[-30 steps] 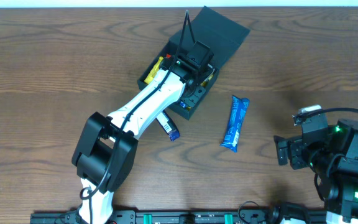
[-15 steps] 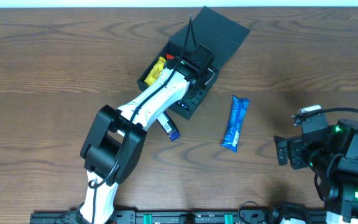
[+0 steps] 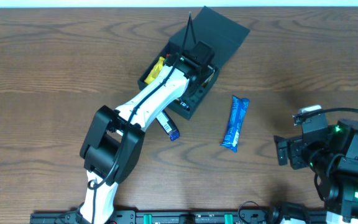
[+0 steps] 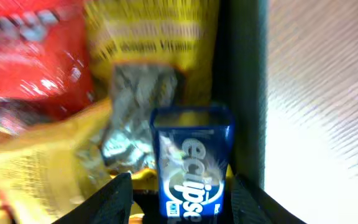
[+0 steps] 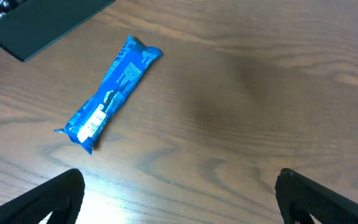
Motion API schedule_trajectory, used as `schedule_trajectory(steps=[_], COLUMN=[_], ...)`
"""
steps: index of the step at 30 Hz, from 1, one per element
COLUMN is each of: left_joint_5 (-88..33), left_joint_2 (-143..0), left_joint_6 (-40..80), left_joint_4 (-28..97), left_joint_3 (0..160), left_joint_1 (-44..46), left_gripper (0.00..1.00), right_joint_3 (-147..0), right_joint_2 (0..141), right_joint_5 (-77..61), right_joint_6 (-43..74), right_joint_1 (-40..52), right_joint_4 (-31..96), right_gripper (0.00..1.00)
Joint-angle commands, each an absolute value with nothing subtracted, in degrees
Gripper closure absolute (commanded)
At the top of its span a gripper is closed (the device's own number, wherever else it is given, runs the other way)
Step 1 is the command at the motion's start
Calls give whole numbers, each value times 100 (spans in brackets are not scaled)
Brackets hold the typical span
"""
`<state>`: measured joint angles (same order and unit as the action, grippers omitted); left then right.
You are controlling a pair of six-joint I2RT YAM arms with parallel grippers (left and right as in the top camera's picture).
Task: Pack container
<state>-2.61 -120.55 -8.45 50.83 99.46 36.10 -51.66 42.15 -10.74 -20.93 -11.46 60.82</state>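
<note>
The dark container [image 3: 224,31] stands open at the back centre, its lid laid back to the right. My left gripper [image 3: 194,61] is down inside it, jaws open around a blue Eclipse mints box [image 4: 191,163], with a gap on each side. A yellow packet [image 4: 154,37], a red packet [image 4: 30,62] and silver foil [image 4: 135,118] lie in the box beside it. The container's dark wall [image 4: 244,93] runs along the right. My right gripper [image 3: 281,151] is open and empty over bare table [image 5: 179,199].
A long blue snack bar [image 3: 235,122] lies on the table right of the container, also in the right wrist view [image 5: 109,93]. A small dark blue packet [image 3: 168,128] lies beside the left arm. The container's lid corner [image 5: 36,25] shows at upper left.
The left arm's elbow swung slightly to the right while its gripper stayed inside the container. The right arm has not moved.
</note>
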Motion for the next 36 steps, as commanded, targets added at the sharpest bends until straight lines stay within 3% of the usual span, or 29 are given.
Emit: schedule_trajectory(steps=[1, 8, 10, 15, 18, 19, 20, 24, 33, 36], left_joint_5=[-235, 362, 561, 556, 447, 379, 198, -471, -478, -368], left_joint_2=[-11931, -11391, -11196, -10973, -10971, -10971, -10971, -10958, -10425, -10368], left_joint_6=[-878, -515, 311, 3553, 5245, 5669, 6204, 7470, 7850, 7846], left_joint_4=[5111, 5330, 5505, 6482, 7081, 7150, 7185, 6906, 5022, 4945], left_joint_3=[10184, 10191, 10191, 10191, 10138, 10090, 10001, 9426, 7553, 7334], left_joint_1=[3527, 3481, 3468, 3304, 3225, 3221, 3221, 3245, 3382, 3382], left_gripper=[48, 48, 40, 36, 17, 6, 2, 5, 0, 7], right_joint_3=[-5164, -5164, -5164, -5164, -5164, -5164, -5164, -5164, -5164, -5164], right_joint_2=[4209, 4209, 4209, 4209, 4209, 4209, 4209, 4209, 4209, 4209], right_joint_5=[-1140, -1140, -1140, -1140, -1140, -1140, -1140, -1140, -1140, -1140], right_joint_6=[-2018, -2018, -2018, -2018, -2018, -2018, -2018, -2018, -2018, -2018], right_joint_1=[-1197, -1197, -1197, -1197, -1197, -1197, -1197, -1197, -1197, -1197], right_joint_4=[6088, 6088, 6088, 6088, 6088, 6088, 6088, 6088, 6088, 6088], right_gripper=[1, 1, 1, 1, 1, 1, 1, 1, 1, 1])
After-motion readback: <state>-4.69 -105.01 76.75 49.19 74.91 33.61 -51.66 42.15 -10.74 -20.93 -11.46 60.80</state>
